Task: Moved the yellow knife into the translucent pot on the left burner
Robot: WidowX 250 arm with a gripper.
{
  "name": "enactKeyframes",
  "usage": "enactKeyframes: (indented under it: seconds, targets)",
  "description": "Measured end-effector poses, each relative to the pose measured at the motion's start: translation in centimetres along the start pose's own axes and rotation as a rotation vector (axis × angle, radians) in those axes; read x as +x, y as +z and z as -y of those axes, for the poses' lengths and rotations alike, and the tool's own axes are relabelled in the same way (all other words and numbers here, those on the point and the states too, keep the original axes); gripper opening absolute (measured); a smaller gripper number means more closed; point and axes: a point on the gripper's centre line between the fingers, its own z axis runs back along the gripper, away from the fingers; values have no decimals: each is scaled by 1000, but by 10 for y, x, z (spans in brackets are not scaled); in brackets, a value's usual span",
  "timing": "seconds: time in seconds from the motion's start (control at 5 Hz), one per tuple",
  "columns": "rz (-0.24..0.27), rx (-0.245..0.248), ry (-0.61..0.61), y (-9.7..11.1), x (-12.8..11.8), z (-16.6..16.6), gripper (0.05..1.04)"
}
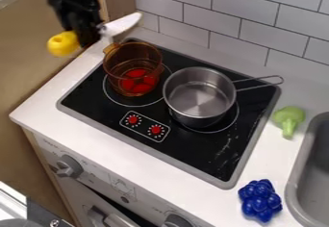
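The black gripper (pixel 89 36) hangs at the upper left, shut on the yellow knife (pixel 63 44). The knife's yellow handle end sticks out to the left of the gripper, and its pale blade (pixel 122 24) points to the upper right. The knife is held above and to the left of the translucent amber pot (pixel 133 67), outside it. That pot stands upright on the left burner (pixel 110 94), with something red showing at its bottom.
A steel saucepan (pixel 200 94) stands on the right burner, its handle pointing right. Toy broccoli (pixel 289 119) and blue grapes (pixel 259 200) lie on the white counter (pixel 225 202), near the grey sink (pixel 297 182). A tiled wall (pixel 225 9) rises behind the stove.
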Motion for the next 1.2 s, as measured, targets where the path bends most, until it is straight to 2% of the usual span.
enactKeyframes:
  seconds: [0.2,0.6,1.0,1.2]
  targets:
    - [77,-4,-10,-15,19,-5,317]
    - [189,27,-40,-50,59,-2,317]
    - [255,64,-24,-71,87,1,317]
    - [256,66,-11,-72,88,1,360]
